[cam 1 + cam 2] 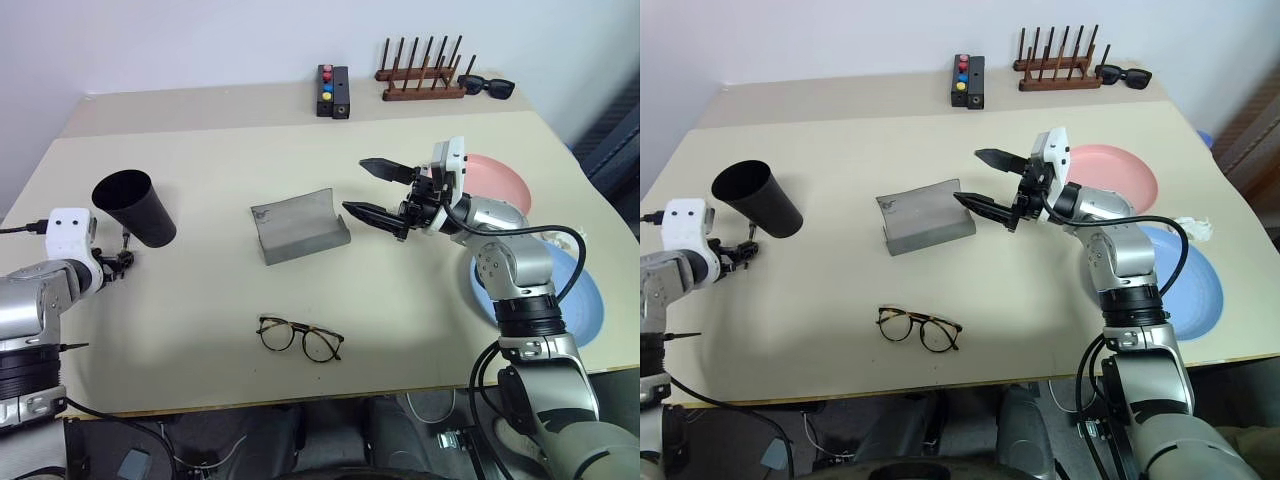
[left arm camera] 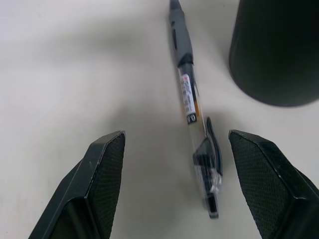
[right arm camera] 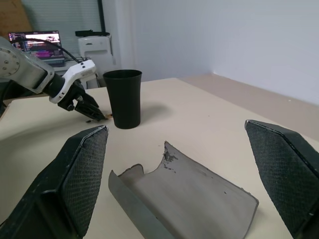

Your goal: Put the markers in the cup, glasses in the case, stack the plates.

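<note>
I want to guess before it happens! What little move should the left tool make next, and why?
Probably close on the slim clear-barrelled marker with the dark grip. The left tool is open, with the marker lying on the beige table between its black fingers, beside the matte black tapered cup. The marker has to be gripped before it can go in that cup.

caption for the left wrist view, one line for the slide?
Open left pincer straddling a marker that lies flat on the table beside the black cup.

A beige table (image 1: 200,330) carries the cup (image 1: 135,207), marker (image 2: 192,107), case (image 1: 298,227), glasses (image 1: 300,338), two plates (image 1: 497,178)
</note>
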Controlling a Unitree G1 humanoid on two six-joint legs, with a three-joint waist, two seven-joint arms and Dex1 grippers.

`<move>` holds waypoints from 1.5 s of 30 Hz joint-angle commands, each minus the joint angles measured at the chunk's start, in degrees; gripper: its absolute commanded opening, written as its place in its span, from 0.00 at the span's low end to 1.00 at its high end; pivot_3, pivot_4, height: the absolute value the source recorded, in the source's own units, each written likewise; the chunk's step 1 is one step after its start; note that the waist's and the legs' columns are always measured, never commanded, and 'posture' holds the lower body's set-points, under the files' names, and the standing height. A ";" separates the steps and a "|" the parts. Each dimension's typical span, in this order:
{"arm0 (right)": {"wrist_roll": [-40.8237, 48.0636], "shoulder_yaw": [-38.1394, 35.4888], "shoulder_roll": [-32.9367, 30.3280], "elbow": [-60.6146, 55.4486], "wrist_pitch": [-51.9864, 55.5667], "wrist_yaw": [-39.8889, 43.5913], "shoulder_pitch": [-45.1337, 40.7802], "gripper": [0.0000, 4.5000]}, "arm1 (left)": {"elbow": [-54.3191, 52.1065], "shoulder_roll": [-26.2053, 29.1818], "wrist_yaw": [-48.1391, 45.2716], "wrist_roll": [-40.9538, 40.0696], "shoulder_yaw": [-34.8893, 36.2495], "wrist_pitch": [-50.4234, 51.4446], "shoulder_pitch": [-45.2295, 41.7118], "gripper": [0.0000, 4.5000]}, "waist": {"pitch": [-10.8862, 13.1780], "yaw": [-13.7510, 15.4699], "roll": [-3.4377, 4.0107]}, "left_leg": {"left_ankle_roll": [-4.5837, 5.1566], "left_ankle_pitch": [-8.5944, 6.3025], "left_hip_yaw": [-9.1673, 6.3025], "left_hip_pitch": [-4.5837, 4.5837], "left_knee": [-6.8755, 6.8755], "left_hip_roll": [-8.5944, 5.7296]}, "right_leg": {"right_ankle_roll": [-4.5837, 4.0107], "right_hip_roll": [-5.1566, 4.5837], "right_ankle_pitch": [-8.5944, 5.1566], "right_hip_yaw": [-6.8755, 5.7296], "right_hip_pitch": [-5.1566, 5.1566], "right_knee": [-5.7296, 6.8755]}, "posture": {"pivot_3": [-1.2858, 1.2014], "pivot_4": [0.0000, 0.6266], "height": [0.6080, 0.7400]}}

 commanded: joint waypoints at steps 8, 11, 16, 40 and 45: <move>1.39 -1.17 -0.53 -4.85 1.22 -1.06 0.02 1.00 | 2.87 -2.26 4.72 1.85 0.13 2.44 -6.10 0.74 | 0.00 -0.03 -0.01 | 0.00 0.00 -0.01 0.00 0.04 0.00 | 0.00 0.00 0.00 -0.01 0.01 0.01 | 0.52 0.24 1.00; 1.88 -1.22 -0.83 -5.95 2.39 -1.01 0.02 1.00 | 3.54 -2.23 4.94 2.08 -0.45 2.68 -6.97 0.74 | -0.01 -0.05 -0.01 | 0.00 0.00 0.00 0.00 0.05 0.00 | 0.00 0.00 0.00 -0.01 0.01 0.01 | 0.52 0.24 1.00; 3.81 -0.33 -2.41 -8.61 5.20 2.73 1.25 1.00 | 4.21 -2.06 4.91 2.33 -0.34 2.65 -7.08 0.74 | -0.01 0.08 -0.02 | 0.00 0.00 -0.01 0.00 0.04 0.00 | 0.00 0.00 0.00 -0.01 0.01 0.01 | 0.52 0.24 1.00; 0.98 3.58 -5.88 -6.96 2.46 12.96 3.93 1.00 | 3.96 -2.51 4.75 2.58 -0.50 4.30 -6.07 0.74 | -0.01 0.08 -0.04 | 0.00 0.00 0.00 0.00 0.08 -0.01 | 0.00 -0.01 0.00 -0.01 0.04 0.00 | 0.52 0.24 1.00; 0.98 3.28 -5.96 -6.77 2.09 12.96 4.23 1.00 | 1.83 -1.84 2.93 2.05 -1.42 4.10 -4.65 0.74 | -0.01 0.07 -0.04 | 0.00 0.00 0.00 0.00 0.08 0.00 | 0.00 -0.01 0.00 -0.01 0.03 0.01 | 0.52 0.24 1.00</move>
